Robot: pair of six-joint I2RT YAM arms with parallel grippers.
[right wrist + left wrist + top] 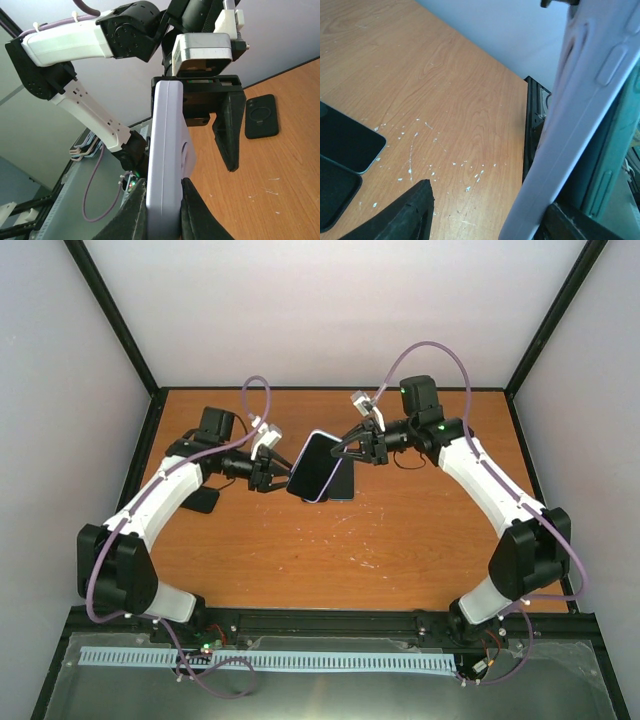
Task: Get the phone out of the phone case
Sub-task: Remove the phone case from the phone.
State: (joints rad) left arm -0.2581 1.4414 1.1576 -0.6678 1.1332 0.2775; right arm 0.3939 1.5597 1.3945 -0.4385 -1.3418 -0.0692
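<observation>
A: Fingers (131,215) of the right gripper (164,184): how are they set?
B: They are closed tight on the lavender phone case (167,150), which is held on edge, clear of the table (400,540).
A: And the left gripper (275,478)?
B: It is about half open. One finger is seen well apart from the case. The other appears to be pressed against the case's end, though the wrist view is cropped there.
A: Where is the phone (318,462)?
B: It is partly out of the case, between the two grippers, with its dark screen turned toward the overhead camera.
A: What is seen on the table?
B: A black case (203,500) is laid flat near the left arm, and another dark phone (345,142) lies below the held one.
</observation>
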